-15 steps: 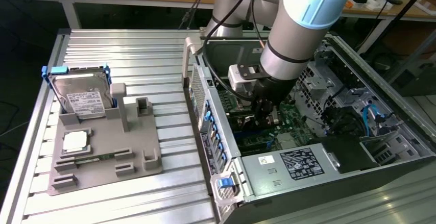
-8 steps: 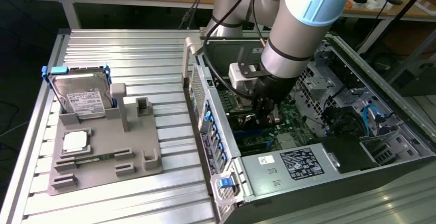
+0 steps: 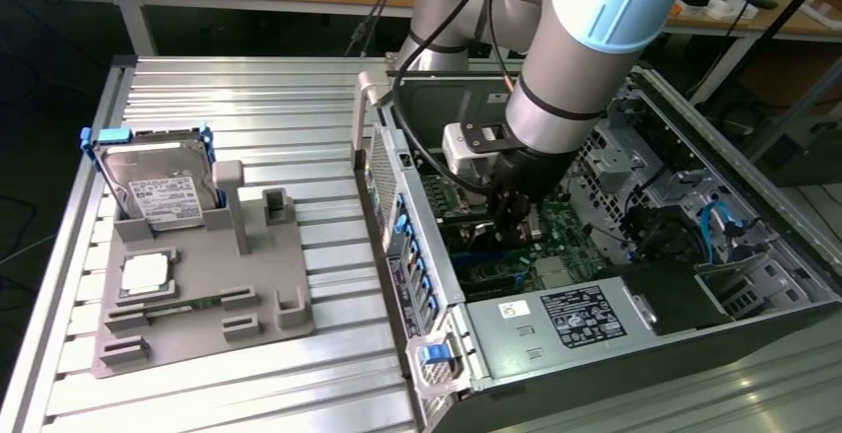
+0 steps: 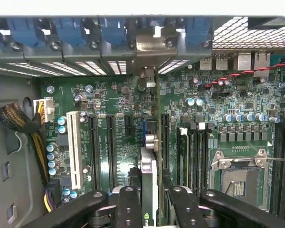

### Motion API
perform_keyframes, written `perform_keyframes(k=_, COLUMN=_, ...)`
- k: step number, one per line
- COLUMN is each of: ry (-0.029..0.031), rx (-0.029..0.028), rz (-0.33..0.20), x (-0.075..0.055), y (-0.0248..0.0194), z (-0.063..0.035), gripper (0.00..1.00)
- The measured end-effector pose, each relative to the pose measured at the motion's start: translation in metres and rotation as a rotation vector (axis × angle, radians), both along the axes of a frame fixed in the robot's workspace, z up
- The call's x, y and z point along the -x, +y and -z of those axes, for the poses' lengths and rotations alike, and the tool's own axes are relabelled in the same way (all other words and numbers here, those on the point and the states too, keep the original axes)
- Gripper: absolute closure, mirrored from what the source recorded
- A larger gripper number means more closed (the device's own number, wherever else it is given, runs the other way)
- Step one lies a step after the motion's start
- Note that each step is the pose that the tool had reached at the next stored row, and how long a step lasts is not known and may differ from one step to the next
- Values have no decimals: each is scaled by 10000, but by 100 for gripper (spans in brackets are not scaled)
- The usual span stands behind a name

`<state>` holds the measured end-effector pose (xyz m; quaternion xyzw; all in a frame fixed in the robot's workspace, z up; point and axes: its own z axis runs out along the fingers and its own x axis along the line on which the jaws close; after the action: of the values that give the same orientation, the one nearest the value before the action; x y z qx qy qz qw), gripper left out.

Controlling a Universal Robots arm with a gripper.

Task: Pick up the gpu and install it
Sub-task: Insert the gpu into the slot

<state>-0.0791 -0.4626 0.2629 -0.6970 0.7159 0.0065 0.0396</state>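
Gpu point(image 4: 149, 187), a thin dark card seen edge-on, sits inside an open computer case point(image 3: 389, 172). It is clamped between the two black fingers point(image 4: 128, 204) of the gripper point(image 3: 518, 224), one finger pressed on each face.

Sweeping the exterior view from its left:
- **Nine o'clock:** a hard drive point(image 3: 156, 191) stands upright in a grey holder point(image 3: 270, 295) on the ribbed metal table point(image 3: 263, 98) (upright, probably so an arm can take it from above).
- **Eight o'clock:** a square chip point(image 3: 145, 273) lies flat on the same holder.
- **Centre:** the case's side wall rises with a row of blue latches point(image 3: 410, 251). The case lies on its side, open upward, which lets the arm reach straight down.
- **Just right of centre:** the gripper is low over the green board point(image 3: 569, 246).
- **Five o'clock:** the power supply point(image 3: 579, 320).

In the wrist view the card runs parallel to the long black slots point(image 4: 109, 147). Its silver bracket point(image 4: 151, 42) meets the vented rear wall of the case. This alignment, I judge, lets the card's edge meet a slot while the bracket fills a rear opening. I cannot tell whether the card is fully seated, because its lower edge is hidden.
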Motion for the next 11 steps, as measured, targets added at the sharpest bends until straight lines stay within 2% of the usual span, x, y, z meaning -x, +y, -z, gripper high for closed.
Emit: perform_keyframes(k=11, ry=-1, rx=1, rz=64, x=8, y=-6, z=16, gripper=73)
